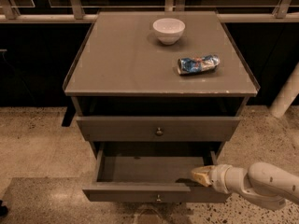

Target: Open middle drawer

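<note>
The grey cabinet has a shut top drawer [159, 129] with a small round knob. Below it, the middle drawer [140, 190] stands pulled out toward me, its inside bare and its knob [159, 198] at the front centre. A third drawer does not show below it. My gripper [202, 176], with tan tips on a white arm [261, 183] coming from the lower right, hovers just above the top edge of the middle drawer's front, near its right end.
On the cabinet top [121, 59] stand a white bowl [168, 30] at the back and a crumpled blue can to the right. A dark railing and wall run behind. A white post [286, 97] stands at right. The floor is speckled.
</note>
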`<state>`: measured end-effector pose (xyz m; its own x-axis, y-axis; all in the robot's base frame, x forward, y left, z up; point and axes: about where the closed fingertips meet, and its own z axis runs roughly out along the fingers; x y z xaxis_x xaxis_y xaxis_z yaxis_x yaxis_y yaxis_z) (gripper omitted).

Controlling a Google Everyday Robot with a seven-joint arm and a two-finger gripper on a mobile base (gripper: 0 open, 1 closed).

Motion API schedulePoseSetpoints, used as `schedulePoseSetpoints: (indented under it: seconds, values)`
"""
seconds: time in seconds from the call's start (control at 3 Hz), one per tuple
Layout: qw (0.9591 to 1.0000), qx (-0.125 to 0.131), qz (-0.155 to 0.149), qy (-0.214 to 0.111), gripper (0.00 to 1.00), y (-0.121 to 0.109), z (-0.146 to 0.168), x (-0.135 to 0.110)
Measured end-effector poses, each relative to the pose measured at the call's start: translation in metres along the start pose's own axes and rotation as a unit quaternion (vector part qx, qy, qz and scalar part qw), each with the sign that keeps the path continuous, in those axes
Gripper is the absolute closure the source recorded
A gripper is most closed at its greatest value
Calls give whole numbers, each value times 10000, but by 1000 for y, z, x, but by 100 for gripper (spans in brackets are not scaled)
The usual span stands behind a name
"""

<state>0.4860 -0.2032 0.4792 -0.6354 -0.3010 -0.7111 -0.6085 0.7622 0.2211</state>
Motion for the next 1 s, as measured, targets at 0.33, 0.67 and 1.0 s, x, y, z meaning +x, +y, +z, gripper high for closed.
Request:
schedulePoseSetpoints:
  seconds: [0.33,0.67,1.0]
  values:
    - [9963,166,-699,-463,100,0,-18,-59]
    - [9954,138,-794,-524,82,5,-16,-67]
    - [9954,138,-794,-524,59,5,-16,-67]
